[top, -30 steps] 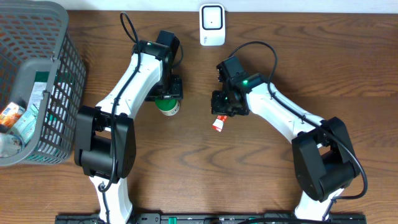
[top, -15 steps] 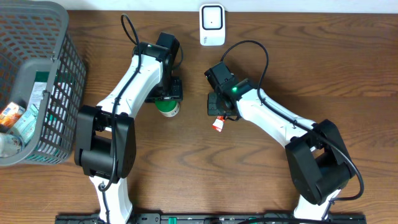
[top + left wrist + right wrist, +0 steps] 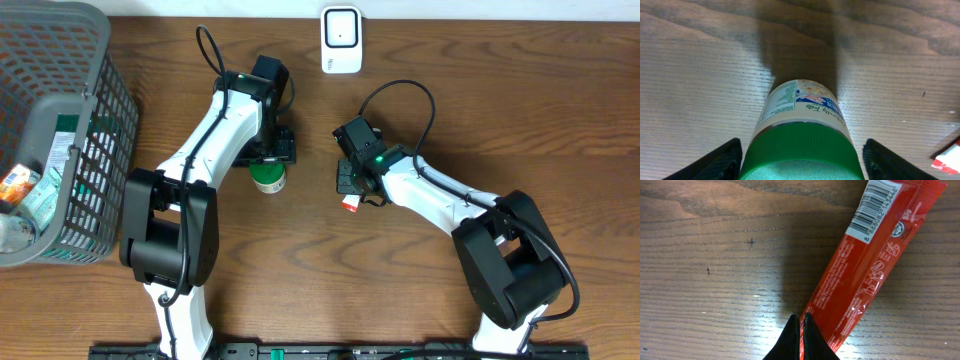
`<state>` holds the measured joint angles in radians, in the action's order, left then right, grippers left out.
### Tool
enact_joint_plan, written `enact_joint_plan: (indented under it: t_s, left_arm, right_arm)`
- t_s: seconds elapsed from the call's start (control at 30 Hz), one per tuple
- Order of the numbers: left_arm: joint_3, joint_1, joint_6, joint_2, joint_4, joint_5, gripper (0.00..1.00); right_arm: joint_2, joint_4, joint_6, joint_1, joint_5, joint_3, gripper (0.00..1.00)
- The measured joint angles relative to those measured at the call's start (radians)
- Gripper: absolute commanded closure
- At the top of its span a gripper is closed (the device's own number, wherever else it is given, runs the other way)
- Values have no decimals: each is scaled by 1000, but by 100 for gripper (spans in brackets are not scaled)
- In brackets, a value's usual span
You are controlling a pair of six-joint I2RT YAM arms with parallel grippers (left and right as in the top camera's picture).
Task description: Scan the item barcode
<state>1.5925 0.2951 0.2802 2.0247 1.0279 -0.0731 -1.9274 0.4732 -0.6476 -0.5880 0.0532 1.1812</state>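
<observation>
Two-arm pose, overhead view. The left arm [image 3: 215,130] is reaching from its base toward 1 o'clock, wrist bending over so that the left gripper [image 3: 268,162] is pointing downward, its fingers [image 3: 720,160] standing wide apart. The right arm [image 3: 430,190] is stretching low toward 10 o'clock, folding at the elbow. The right gripper [image 3: 799,322] is also pointing downward, its jaws pressing tip to tip.

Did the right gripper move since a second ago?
Yes. The right gripper moved down closer to the table top. It was almost straight below the white scanner and still is.
</observation>
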Motion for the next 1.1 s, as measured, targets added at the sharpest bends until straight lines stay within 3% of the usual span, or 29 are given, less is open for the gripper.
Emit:
enact_joint_plan:
  t_s: [0.53, 0.77, 1.03, 1.1]
  left_arm:
    - [20, -26, 3, -14, 0, 0, 19]
    - [20, -47, 3, -145, 0, 1, 19]
    - [30, -72, 3, -266, 2, 10, 19]
    - [30, -77, 3, -268, 8, 36, 19]
  right_arm:
    - [3, 47, 0, 4, 53, -3, 99]
    - [13, 107, 11, 61, 58, -3, 99]
    - [46, 174, 127, 180, 31, -5, 99]
    - [70, 177, 162, 207, 5, -5, 95]
